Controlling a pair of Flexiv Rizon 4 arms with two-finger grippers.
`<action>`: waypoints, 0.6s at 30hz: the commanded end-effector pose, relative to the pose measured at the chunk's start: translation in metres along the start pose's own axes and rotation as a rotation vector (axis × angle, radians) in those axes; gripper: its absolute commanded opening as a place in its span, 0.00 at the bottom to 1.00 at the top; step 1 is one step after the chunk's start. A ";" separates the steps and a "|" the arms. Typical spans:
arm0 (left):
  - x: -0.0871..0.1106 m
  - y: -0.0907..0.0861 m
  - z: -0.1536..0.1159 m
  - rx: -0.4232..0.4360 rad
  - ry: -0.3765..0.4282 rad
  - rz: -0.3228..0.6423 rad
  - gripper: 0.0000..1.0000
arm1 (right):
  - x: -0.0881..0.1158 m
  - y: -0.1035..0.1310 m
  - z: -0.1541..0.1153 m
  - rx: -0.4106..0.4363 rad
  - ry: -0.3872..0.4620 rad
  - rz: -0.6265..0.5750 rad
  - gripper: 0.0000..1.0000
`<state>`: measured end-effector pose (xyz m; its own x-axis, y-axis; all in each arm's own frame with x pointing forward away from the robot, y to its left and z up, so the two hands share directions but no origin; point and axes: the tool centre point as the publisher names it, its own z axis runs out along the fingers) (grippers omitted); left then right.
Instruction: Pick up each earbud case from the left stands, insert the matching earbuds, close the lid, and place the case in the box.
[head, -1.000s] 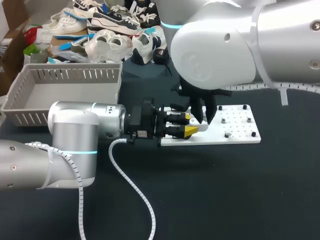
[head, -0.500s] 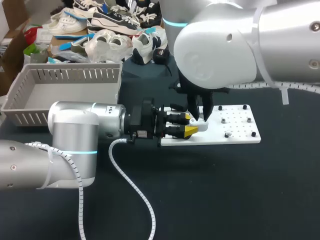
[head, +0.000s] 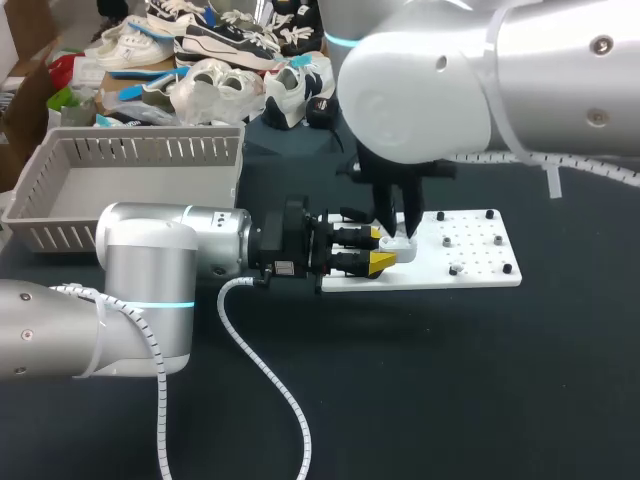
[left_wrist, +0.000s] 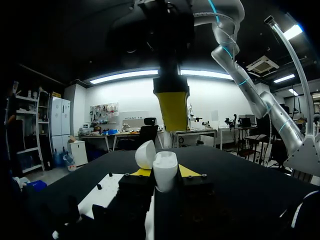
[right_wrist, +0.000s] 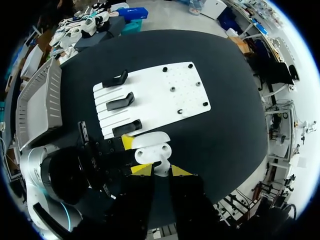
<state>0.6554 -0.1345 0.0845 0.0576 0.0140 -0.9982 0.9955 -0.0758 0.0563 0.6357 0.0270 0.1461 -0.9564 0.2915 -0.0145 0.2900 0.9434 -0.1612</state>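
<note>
A dark tabletop (head: 450, 380) seen from above, with two robot arms meeting near its middle. The left arm lies low across the tabletop from the left, and its gripper (head: 383, 249) is closed on a white earbud case (head: 398, 243), one yellow-tipped finger pressing each side. The case sits over the left end of a flat white board (head: 470, 262), with its lid open and tipped to one side. In the left wrist view the case (left_wrist: 165, 171) stands upright between that gripper's (left_wrist: 161, 172) fingers, the rounded lid (left_wrist: 145, 154) leaning away from the body. The right arm comes down from the upper right, and its gripper (head: 397, 222) hangs directly above the open case, very close to it; it is nearly closed, most likely holding something small. From the right wrist view, three black stands (right_wrist: 120, 102) line the board's left side. A grey slatted basket (head: 140, 150) sits at the far left of the tabletop, well apart from the board.
</note>
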 end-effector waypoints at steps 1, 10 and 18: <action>0.001 0.000 0.001 -0.003 0.000 0.001 0.00 | -0.004 0.004 0.002 0.011 0.013 -0.004 0.00; 0.001 0.000 0.001 -0.003 0.000 0.001 0.00 | -0.001 0.000 0.004 0.031 0.025 -0.006 0.00; 0.001 0.000 0.001 -0.003 0.000 0.001 0.00 | -0.004 0.001 0.008 0.036 0.025 -0.003 0.00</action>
<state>0.6554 -0.1345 0.0845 0.0575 0.0140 -0.9982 0.9955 -0.0758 0.0563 0.6367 0.0244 0.1399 -0.9565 0.2916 0.0092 0.2845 0.9391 -0.1926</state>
